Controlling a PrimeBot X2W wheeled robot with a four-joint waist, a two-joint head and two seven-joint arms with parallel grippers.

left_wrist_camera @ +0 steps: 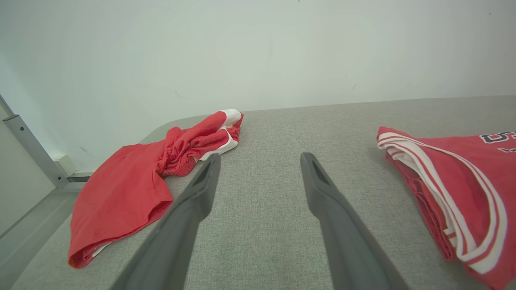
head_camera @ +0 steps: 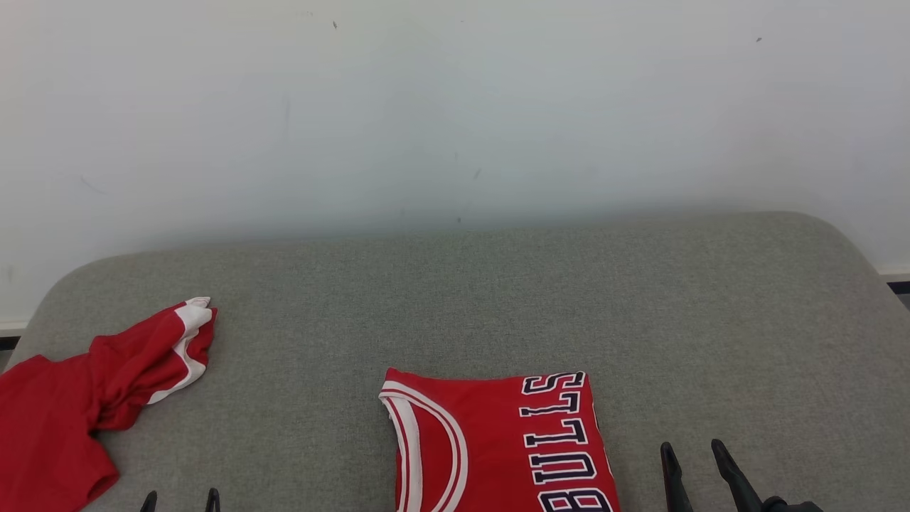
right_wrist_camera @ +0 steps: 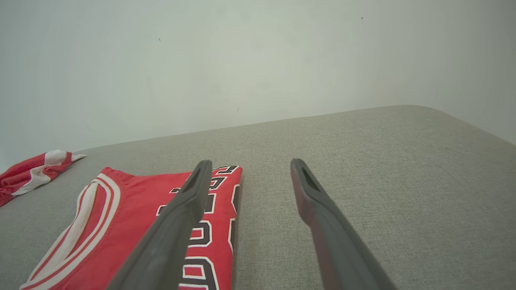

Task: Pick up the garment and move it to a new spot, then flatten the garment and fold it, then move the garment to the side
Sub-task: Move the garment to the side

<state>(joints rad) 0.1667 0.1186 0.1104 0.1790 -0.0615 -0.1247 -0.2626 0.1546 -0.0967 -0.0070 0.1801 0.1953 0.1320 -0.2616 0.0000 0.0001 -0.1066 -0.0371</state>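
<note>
A folded red jersey with white trim and dark "BULLS" lettering lies flat on the grey cushion, at the bottom middle of the head view. It also lies at the right of the left wrist view and at the lower left of the right wrist view. My right gripper stands open just right of the jersey, holding nothing. My left gripper is open near the bottom edge, left of the jersey, with bare cushion between its fingers.
A second red garment with white trim lies crumpled at the cushion's left edge. The grey cushion runs back to a white wall. At the far left of the left wrist view are a metal rail and the floor.
</note>
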